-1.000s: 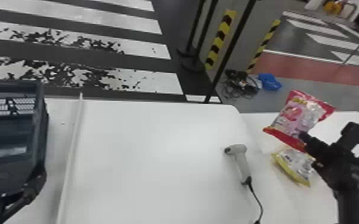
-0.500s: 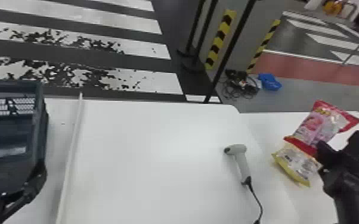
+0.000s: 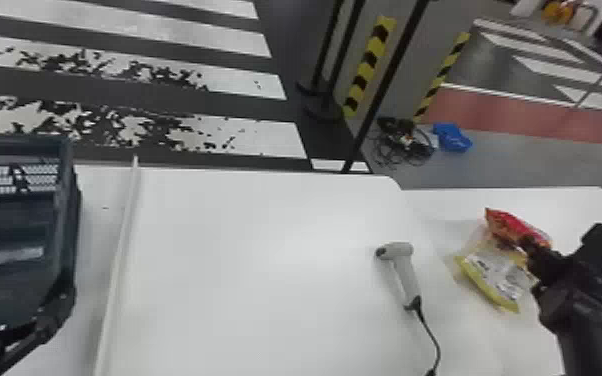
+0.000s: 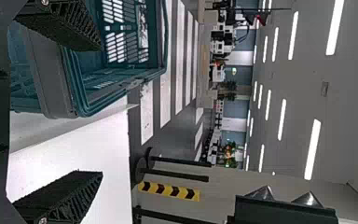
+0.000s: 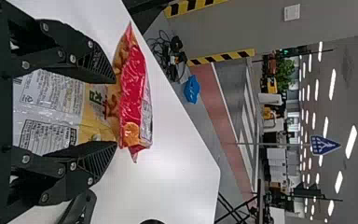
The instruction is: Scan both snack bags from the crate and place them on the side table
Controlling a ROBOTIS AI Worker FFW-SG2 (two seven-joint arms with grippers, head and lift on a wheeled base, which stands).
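"White side-table surface (image 3: 580, 210) is supporting which item?"

"Yellow snack bag (image 3: 500, 280): lying flat on the side table. Red snack bag (image 3: 515, 227): sitting at the yellow bag's far edge and overlapping it in the head view. Its underside is being hidden, so I am not confirming contact with the table."

"What are the right gripper's (image 3: 532, 250) jaws doing?"

"They are opening. In the right wrist view, the yellow bag is showing between the two fingers, and the red bag is lying just ahead of the fingertips."

"And the next items outward?"

"Scanner (image 3: 405, 270): resting on the main table (image 3: 265, 280), near the side table, with its cable (image 3: 432, 330) trailing toward the robot. White divider strip (image 3: 120, 260): running along the main table, between scanner and crate (image 3: 67, 225). The crate is occupying the left end."

"Left gripper (image 3: 20, 342)?"

"It is waiting at the crate's near right corner, jaws spreading wide. Beyond the tables, a blue object (image 3: 452, 137) is lying on the floor beside tangled cables (image 3: 405, 142)."
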